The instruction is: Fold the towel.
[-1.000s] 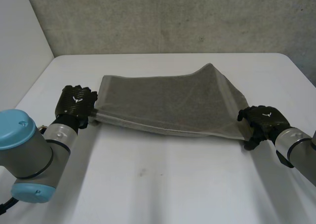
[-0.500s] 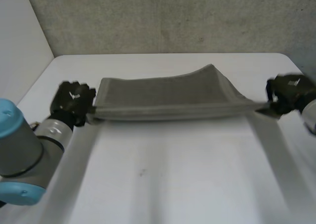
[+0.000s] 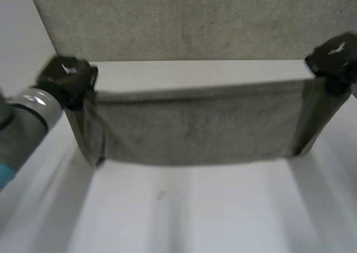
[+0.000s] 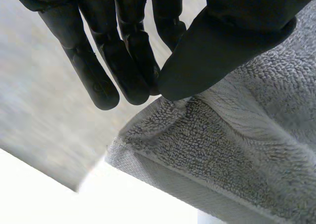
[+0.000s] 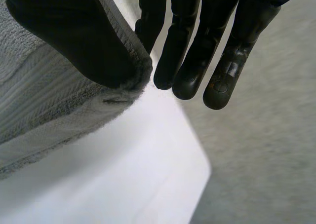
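Hanging item: towel (image 3: 195, 125), grey, one piece, stretched wide above the far half of the table (image 3: 195, 214). Top edge pulled nearly straight from left to right; body drops as a flat band, both ends turned back toward the near side. Lower edge sits close to the tabletop; contact cannot be told. Surface: looped terry pile, with a flatter ribbed strip running along the hem, seen in both wrist views.

Left hand (image 3: 67, 77): at the towel's upper left corner, thumb pressed down on the hem with straight fingers (image 4: 133, 71) behind it, the cloth pinched between them.

Right hand (image 3: 333, 55): at the upper right corner, thumb over the hem edge, fingers (image 5: 190, 61) straight on the other side, cloth gripped likewise.

Table: white, plain. Wall (image 3: 195, 19): grey, rough, beyond the far edge.
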